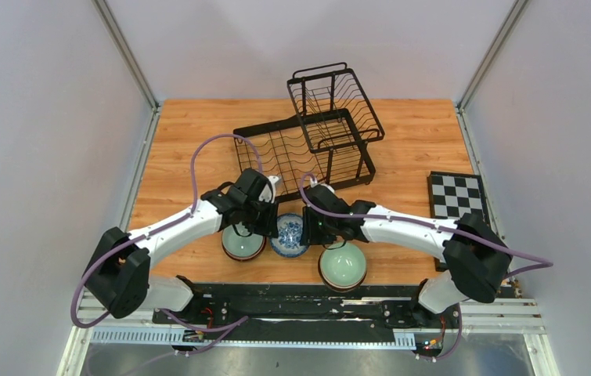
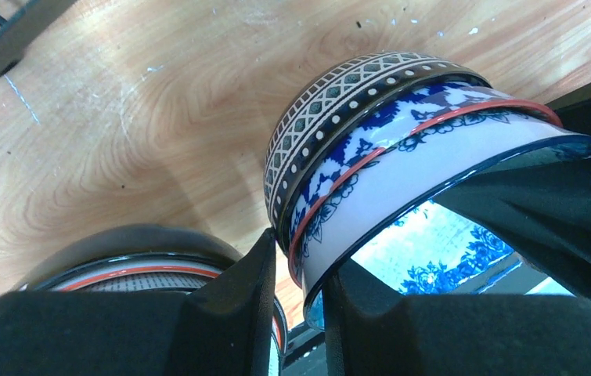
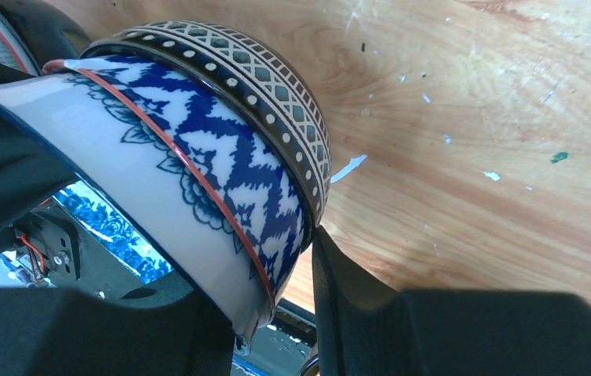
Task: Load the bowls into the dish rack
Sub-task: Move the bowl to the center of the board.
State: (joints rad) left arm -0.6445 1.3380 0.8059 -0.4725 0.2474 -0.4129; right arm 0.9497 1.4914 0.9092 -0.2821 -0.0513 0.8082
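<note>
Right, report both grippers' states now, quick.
Left gripper: closed on the rim of the blue-and-white patterned round ceramic bowl.
Right gripper: closed on the same bowl's rim, on the opposite side.

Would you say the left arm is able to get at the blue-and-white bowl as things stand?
Yes, it seems so: the left gripper has a finger on each side of the rim of the blue-and-white bowl, apparently clamped; the right gripper holds the opposite rim.
</note>
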